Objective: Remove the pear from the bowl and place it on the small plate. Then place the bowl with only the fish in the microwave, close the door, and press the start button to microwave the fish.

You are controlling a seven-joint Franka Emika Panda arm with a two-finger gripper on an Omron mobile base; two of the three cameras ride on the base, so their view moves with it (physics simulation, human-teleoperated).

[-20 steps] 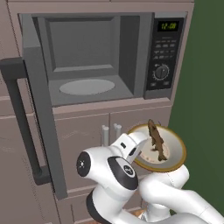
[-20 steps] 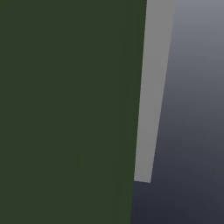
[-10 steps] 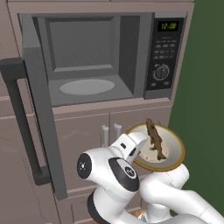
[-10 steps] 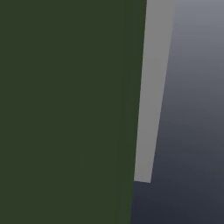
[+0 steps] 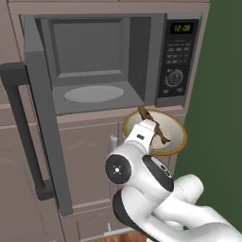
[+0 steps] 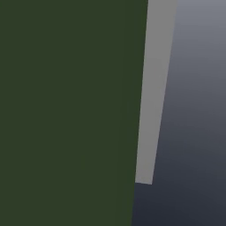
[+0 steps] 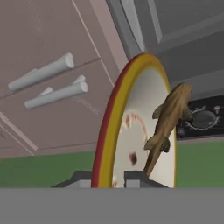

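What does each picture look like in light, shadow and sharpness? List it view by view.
Left base view: flat even light, the microwave cavity shaded darker, edges slightly soft. Right base view: featureless dark green and grey surfaces. Hand view: the bowl and fish close, edge-on and foreshortened, no glare.

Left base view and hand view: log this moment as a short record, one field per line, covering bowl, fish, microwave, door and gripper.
bowl: gold-rimmed bowl held in the air just below the microwave's opening, in front of the cabinet doors
fish: brown fish lying in the bowl; no pear seen in it
microwave: microwave cavity open, its turntable bare
door: door swung wide open to the left, handle facing out
gripper: gripper shut on the bowl's rim
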